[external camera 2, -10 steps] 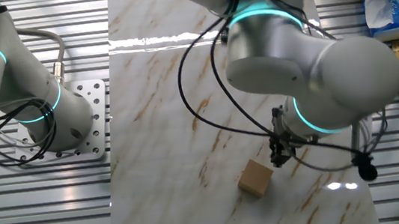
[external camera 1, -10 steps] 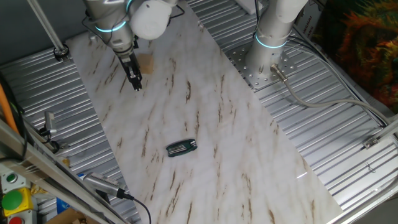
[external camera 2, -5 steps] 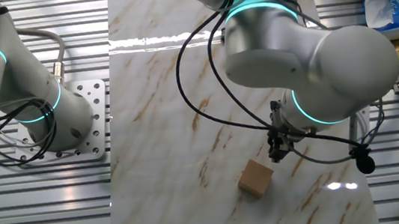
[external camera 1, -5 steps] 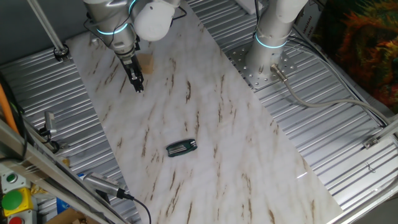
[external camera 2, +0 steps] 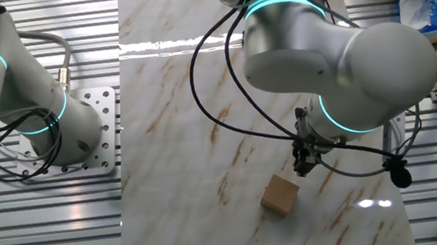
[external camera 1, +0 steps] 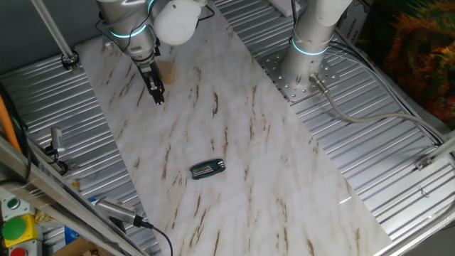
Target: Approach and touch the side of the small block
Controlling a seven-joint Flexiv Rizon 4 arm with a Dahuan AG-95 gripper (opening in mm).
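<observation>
Marble-patterned counter [external camera 1: 234, 149] between ribbed metal side panels. Small tan wooden block [external camera 2: 279, 195] near one end of the counter, sitting flat with one corner turned toward the other fixed camera. Gripper [external camera 2: 303, 165] hanging tip-down just beside the block, dark fingers [external camera 1: 158, 94] pointing at the counter. Not possible to tell whether the fingers are spread or pressed together; nothing visibly pinched.

Key relation: in the other fixed view, block just below and left of the fingertips, a narrow strip of bare marble apparently between them, so probably not yet touching. In one fixed view, only a tan sliver of the block [external camera 1: 168, 70] showing behind the wrist, on the far side of the fingers. Likely next move: none for the moment, the gripper holding still beside the block.

Dark ribbed oblong object [external camera 1: 207, 168] lying well apart, mid-counter.
</observation>
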